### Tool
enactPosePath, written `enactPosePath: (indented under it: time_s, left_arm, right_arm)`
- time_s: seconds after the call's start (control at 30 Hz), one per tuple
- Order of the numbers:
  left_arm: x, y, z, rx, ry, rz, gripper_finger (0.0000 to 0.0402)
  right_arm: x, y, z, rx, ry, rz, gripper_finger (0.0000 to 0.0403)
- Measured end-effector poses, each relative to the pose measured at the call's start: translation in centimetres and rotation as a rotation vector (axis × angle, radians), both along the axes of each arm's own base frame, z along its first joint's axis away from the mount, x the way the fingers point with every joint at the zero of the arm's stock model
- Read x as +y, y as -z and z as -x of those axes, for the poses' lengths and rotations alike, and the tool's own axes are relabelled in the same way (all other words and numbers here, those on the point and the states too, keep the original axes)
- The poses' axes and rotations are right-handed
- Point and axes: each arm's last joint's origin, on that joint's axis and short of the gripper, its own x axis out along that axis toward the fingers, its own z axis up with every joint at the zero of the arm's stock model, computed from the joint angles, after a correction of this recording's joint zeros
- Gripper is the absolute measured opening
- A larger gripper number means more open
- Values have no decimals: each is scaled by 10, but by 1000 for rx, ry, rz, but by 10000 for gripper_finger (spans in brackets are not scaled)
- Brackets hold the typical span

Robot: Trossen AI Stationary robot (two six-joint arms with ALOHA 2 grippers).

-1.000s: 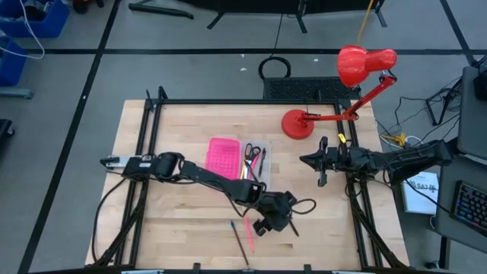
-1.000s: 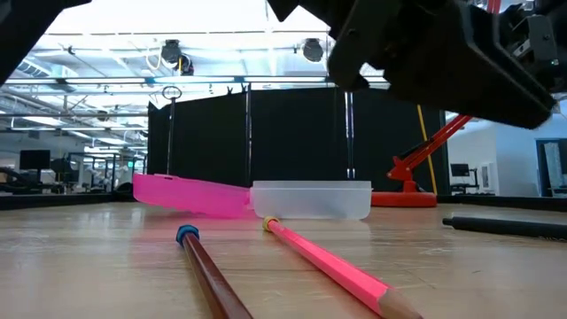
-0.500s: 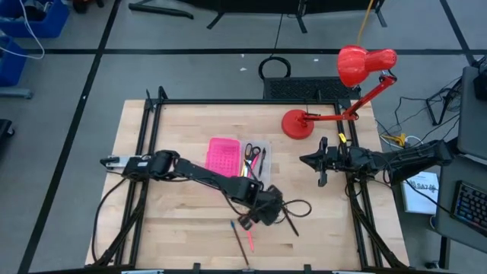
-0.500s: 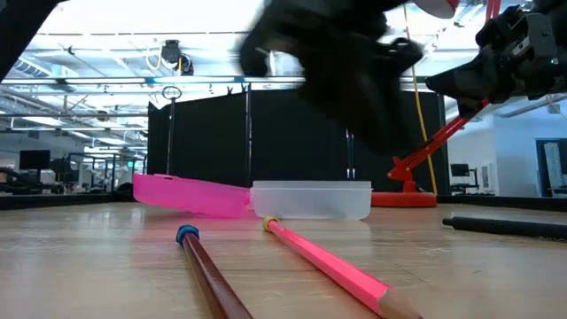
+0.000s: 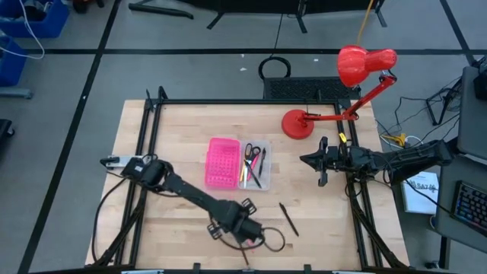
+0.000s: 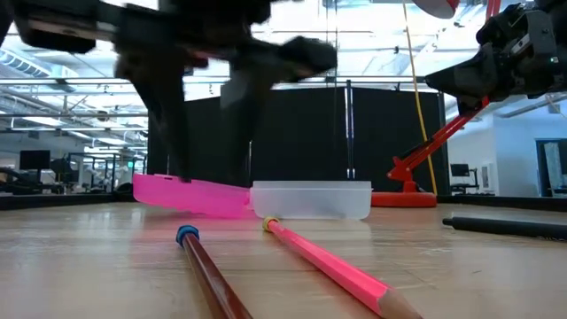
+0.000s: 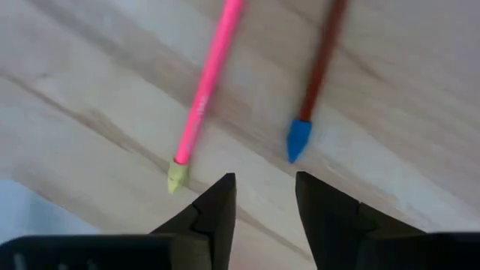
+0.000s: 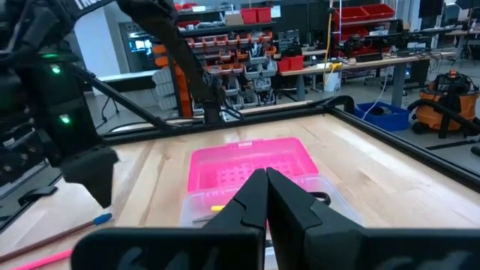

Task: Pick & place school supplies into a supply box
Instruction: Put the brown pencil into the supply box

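Observation:
My left gripper [image 7: 264,206] is open and hovers over the table near its near edge [image 5: 237,228]. Just beyond its fingertips lie two pencils: a pink pencil [image 7: 206,97] with a pale eraser end and a brown pencil [image 7: 319,67] with a blue cap. Both lie flat on the wood, side by side [image 6: 328,261] [image 6: 208,266]. A black pen [image 5: 288,218] lies to their right. The clear supply box [image 5: 253,164] holds black-handled scissors and several pens; its pink perforated half [image 5: 221,161] lies open beside it. My right gripper [image 8: 266,199] is shut and waits at the table's right edge [image 5: 319,164].
A red desk lamp [image 5: 300,123] stands at the far right of the table. A black metal frame [image 5: 144,152] runs along the table's sides. Bare wood lies left of the pencils and between the box and the near edge.
My left gripper has swung from beside the black pen toward the table's left, ending above the two pencils' far ends. The black pen, covered by the arm in the high view before, now shows. Pencils and box have stayed put.

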Motion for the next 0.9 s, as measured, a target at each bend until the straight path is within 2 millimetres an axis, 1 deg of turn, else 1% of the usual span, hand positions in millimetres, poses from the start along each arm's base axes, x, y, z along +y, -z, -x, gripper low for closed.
enactPosePath:
  time_s: [0.2, 0.3, 0.43, 0.53, 0.73, 0.9]
  left_arm:
    - [-20, -3, 10, -7, 175, -14, 175]
    - [-22, -3, 10, -7, 213, 8, 186]
    - [-20, -3, 8, 5, 228, 48, 188]
    - [-19, 6, 7, -4, 241, 76, 184]
    - [-16, 29, 12, 38, 277, 81, 164]
    - [-14, 34, 12, 35, 280, 82, 146]
  right_arm:
    - [0, 0, 0, 0, 0, 5, 0]
    - [0, 0, 0, 1, 0, 7, 0]
    - [0, 0, 0, 1, 0, 7, 0]
    - [0, 0, 0, 3, 0, 6, 0]
    - [0, 2, -1, 16, 0, 2, 0]
    - [0, 2, -1, 20, 0, 2, 0]
